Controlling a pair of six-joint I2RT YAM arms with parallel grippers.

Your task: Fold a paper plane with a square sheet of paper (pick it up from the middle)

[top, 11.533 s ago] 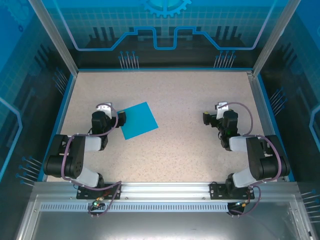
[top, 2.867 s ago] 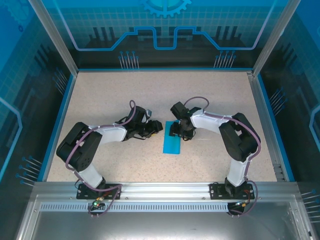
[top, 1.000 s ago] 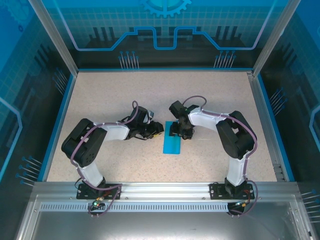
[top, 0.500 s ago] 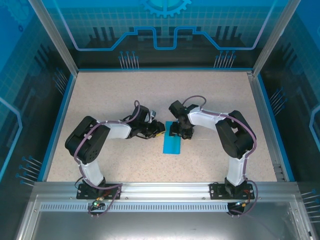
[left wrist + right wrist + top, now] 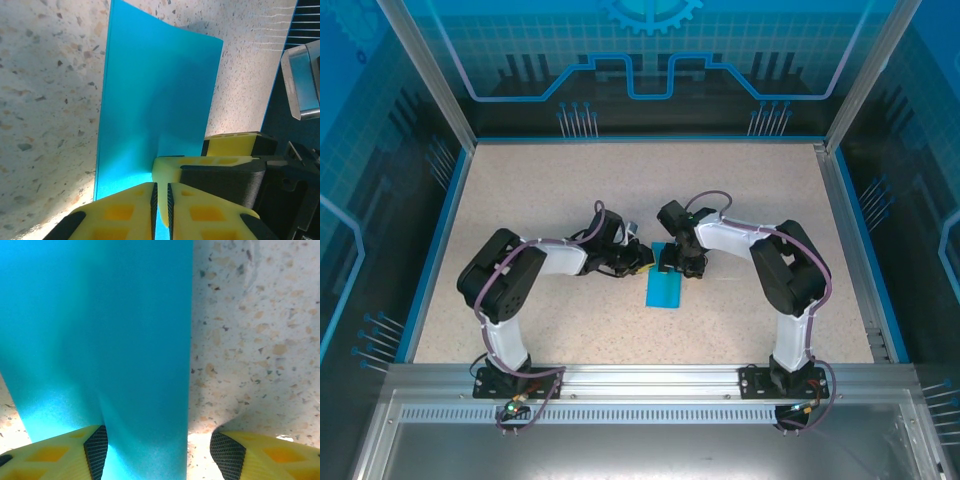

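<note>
The tabletop [image 5: 520,180] is pale beige stone-speckle with a blue border along its left, far and right edges. Near its middle lies the sheet of paper [image 5: 665,290], a narrow turquoise strip whose long sides point from far edge to near edge.

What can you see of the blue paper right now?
The square sheet of paper is plain turquoise, thin and matte, folded into a narrow rectangle lying near the middle of the speckled table. Its top layer looks slightly bowed. The left gripper is nearly shut beside its far half; the open right gripper straddles one long edge there.
</note>
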